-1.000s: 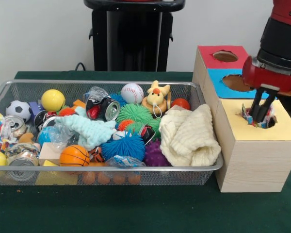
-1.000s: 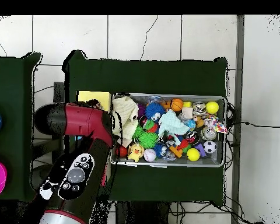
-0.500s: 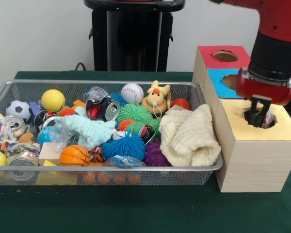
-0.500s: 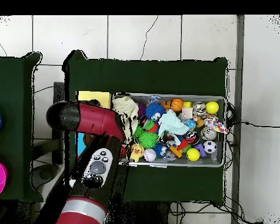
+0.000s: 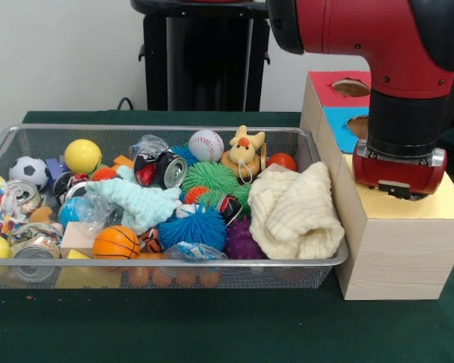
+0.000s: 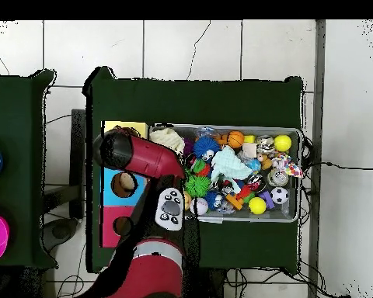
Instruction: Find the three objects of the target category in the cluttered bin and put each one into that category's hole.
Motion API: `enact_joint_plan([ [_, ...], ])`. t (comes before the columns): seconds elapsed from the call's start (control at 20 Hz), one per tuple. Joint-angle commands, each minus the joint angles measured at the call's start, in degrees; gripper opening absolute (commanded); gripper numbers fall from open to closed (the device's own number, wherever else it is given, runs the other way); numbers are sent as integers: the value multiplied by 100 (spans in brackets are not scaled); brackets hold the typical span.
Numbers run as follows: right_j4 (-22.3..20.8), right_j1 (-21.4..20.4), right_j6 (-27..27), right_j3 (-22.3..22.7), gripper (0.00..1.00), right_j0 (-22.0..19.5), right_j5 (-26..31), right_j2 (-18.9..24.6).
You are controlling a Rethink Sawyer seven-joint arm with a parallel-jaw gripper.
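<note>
Lowering into the yellow hole is calling for a straight, centred descent, and the arm is standing upright at the right of the bin, its gripper sinking into the yellow box; I cannot tell its opening, nor whether it is carrying anything

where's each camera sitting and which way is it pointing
Front view: across the table from above table height, facing down at a slant towards the wire basket and the wooden box; the red arm comes down over the box's yellow section, pincer hidden.
Overhead view: above, looking straight down on the basket, box and floor tiles; the arm reaches up from the bottom.
Both show basket, box and arm.
</note>
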Motion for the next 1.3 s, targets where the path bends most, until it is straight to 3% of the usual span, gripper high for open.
enact_joint_plan([
  [0.05, -196, 482, 964, 396, 0, 259, 208, 418],
  [0.3, -158, 498, 1056, 334, 0, 351, 341, 253],
  [0.65, -229, 92, 1492, 82, 0, 838, 1659, -553],
  [0.9, -389, -12, 1385, -447, 0, 959, 2343, -1065],
  [1.1, -432, -96, 1275, -728, 0, 1009, 2549, -1286],
  [1.3, -357, -198, 1243, -916, 0, 915, 2596, -1235],
])
